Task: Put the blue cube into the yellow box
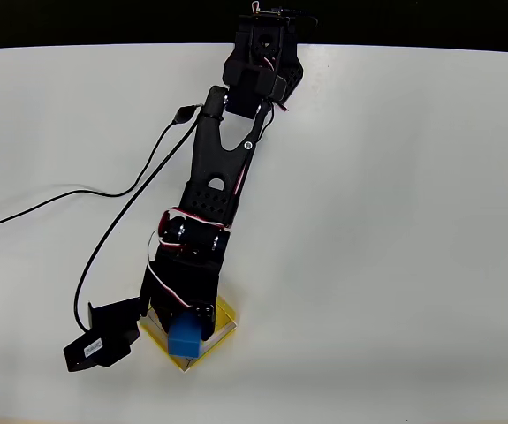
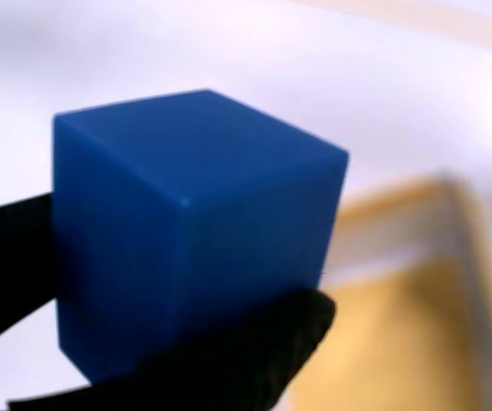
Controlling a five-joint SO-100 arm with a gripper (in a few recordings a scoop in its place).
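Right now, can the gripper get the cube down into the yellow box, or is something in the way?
Probably yes. The gripper holds the blue cube over the yellow box, and nothing seems to lie between them. In the wrist view the box is blurred, so exact alignment is uncertain.

Black arm point(image 1: 223, 177) stretched toward the picture's lower left in the overhead view, tool point(image 1: 185, 334) clamped on a load

Cube point(image 1: 183, 340) over box point(image 1: 225, 315), between jaws.
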